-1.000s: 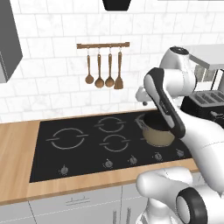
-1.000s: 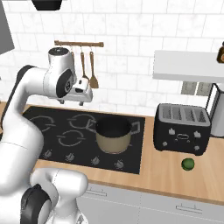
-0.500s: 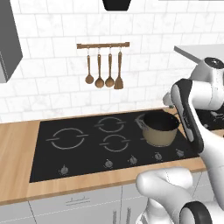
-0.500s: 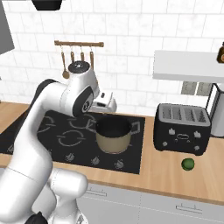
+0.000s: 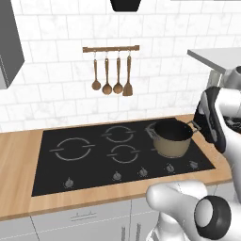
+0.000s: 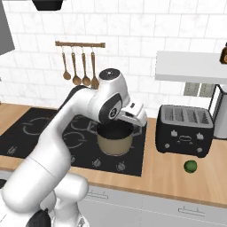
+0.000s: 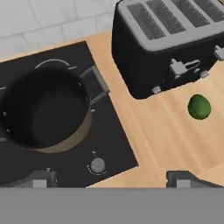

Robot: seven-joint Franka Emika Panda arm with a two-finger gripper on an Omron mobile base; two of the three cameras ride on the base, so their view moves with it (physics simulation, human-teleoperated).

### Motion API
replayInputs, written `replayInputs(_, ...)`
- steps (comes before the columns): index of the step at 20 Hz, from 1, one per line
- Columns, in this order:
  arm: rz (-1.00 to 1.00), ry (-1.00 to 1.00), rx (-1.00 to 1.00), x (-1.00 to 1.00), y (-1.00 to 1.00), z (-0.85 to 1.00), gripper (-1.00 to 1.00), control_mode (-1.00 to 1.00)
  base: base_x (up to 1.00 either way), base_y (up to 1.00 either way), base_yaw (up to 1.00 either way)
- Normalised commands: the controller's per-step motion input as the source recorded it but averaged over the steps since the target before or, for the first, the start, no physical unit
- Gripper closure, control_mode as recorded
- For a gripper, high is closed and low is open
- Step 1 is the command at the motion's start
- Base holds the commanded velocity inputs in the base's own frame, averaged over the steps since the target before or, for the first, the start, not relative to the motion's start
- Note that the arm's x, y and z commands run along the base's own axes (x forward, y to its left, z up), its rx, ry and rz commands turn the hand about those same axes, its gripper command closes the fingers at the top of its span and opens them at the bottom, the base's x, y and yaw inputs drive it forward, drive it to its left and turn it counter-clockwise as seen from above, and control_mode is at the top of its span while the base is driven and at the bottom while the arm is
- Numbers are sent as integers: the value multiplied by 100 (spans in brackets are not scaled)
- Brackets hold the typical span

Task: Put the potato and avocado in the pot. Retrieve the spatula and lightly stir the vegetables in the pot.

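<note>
The tan-bronze pot [image 7: 43, 111] stands on the hob's front right burner, also seen as the pot [image 5: 172, 137] and the pot [image 6: 115, 138]; its dark inside shows nothing. A green avocado [image 7: 199, 106] lies on the wooden counter in front of the toaster, the same avocado [image 6: 190, 166] in the right base view. My gripper [image 7: 109, 179] is open with nothing between its fingers and hangs above the hob's right edge, between pot and avocado. In the right base view the gripper [image 6: 136, 119] hovers over the pot's right rim. The potato is out of view.
A black toaster [image 6: 184, 128] stands on the counter right of the hob, close behind the avocado. Brown wooden spoons and a wooden spatula hang from a wall rail [image 5: 110, 48]. The hob [image 5: 94, 162] has knobs along its front. A white shelf [image 6: 190, 66] juts out above the toaster.
My arm has swung right from over the back of the hob to above the pot's right side. The gripper has opened slightly wider. The pot and avocado have not moved.
</note>
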Motion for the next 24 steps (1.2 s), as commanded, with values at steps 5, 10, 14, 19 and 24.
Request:
replayInputs(5, -21, 11, 0, 1, -100, -37, -100, -100, 0, 0, 0)
replayInputs(10, -7, 5, 0, 1, -100, -57, -100, -100, 0, 0, 0)
replayInputs(14, 0, 6, 0, 20, -90, -52, -100, -100, 0, 0, 0)
replayInputs(19, 0, 7, 2, 33, -70, -39, -100, -100, 0, 0, 0)
replayInputs(24, 0, 7, 4, 29, -58, -31, -100, -100, 0, 0, 0)
